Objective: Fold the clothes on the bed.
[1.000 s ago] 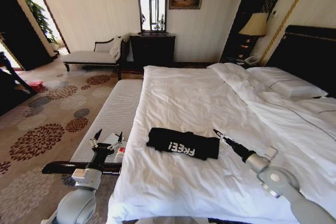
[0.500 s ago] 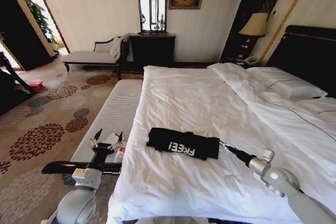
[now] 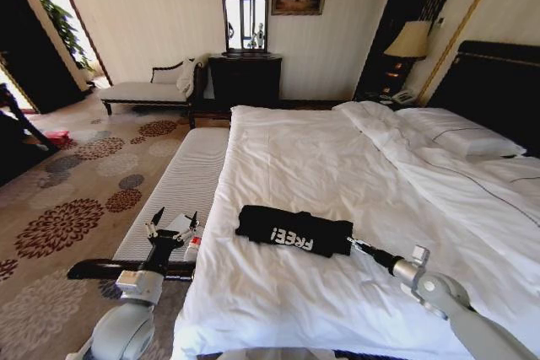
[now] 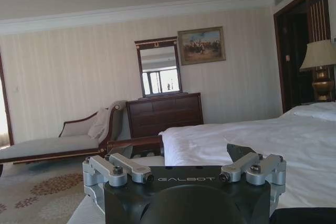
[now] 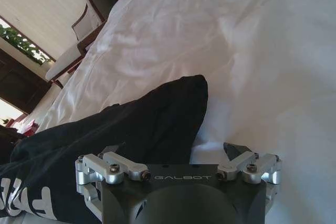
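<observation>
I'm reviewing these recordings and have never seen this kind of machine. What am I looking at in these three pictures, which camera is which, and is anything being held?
This is a two-armed robot on wheels, standing at the side of a large white bed. The wide picture comes from a camera on its head. The other two come from cameras on its wrists, so each shows the black block and metal links of that arm's own gripper in the foreground.

On the bed lies a black T-shirt, folded into a compact bundle with white lettering. The right gripper is low on the duvet at the shirt's edge, its fingers open. In its wrist view the shirt lies right in front of it. The left gripper hovers open over the ribbed bench beside the bed. Nothing is held.
</observation>
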Controlling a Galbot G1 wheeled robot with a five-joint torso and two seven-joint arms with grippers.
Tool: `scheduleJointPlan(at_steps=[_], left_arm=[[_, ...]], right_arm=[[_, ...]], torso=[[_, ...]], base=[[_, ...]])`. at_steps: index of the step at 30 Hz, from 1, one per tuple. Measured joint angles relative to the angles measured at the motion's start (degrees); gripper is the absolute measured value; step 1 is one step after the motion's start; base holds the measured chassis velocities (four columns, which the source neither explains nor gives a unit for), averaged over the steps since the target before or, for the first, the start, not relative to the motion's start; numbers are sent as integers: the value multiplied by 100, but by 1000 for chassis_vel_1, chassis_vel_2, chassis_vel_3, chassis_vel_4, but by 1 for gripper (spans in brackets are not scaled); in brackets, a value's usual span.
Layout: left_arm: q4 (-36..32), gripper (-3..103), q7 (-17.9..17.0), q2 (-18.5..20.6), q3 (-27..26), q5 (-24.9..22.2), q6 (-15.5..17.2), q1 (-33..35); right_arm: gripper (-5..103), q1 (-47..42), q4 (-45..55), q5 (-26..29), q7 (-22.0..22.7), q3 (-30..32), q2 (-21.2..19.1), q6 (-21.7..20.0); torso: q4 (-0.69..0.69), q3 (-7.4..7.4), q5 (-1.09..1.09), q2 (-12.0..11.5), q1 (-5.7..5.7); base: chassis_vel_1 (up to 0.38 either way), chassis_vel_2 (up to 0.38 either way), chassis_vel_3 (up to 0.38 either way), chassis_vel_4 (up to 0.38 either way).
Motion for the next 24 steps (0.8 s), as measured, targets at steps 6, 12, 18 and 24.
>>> scheduleJointPlan(at_steps=[6,12,18,24], left_arm=[[0,100,-3,0,0,0,0,-1],[0,100,-4,0,0,0,0,-1],[0,100,-5,0,0,0,0,-1],[0,100,-5,1,0,-1,1,-1]], right_arm=[[100,172,-75,-12,-36,-206,23,19],[100,345,126,74,-12,-383,81,0],[100,424,134,-7,49,-581,77,-15],[100,461,105,-68,81,-680,77,-15]], torso=[[0,0,-1,0,0],[1,0,-1,0,0],[0,0,0,0,0],[1,0,-1,0,0]], base=[[0,0,0,0],[0,0,0,0],[0,0,0,0],[0,0,0,0]])
